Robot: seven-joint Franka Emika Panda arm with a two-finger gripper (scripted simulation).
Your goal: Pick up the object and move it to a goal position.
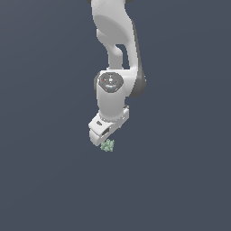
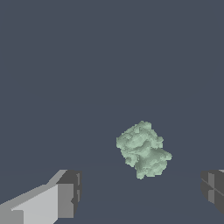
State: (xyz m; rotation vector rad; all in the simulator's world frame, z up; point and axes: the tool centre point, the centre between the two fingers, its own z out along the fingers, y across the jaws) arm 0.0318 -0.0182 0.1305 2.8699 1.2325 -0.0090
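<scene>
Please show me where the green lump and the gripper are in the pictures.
green lump (image 2: 143, 150): wrist view, middle of its bumpy surface.
gripper (image 2: 139, 193): wrist view, the open gap midway between its fingertips.

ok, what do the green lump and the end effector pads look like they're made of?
Green lump: pale green, matte, knobbly surface like rough mineral or foam; the render leaves it open. End effector pads: flat dark grey blocks, matte, rubber-like; the body behind is smooth white, plastic or painted metal. The jaws stand wide apart, nothing held.

We find no text, label, brand, number or sign that we can read in either view. The small red and pale marks on the arm's wrist joint (image 1: 109, 81) are too blurred to make out.
</scene>
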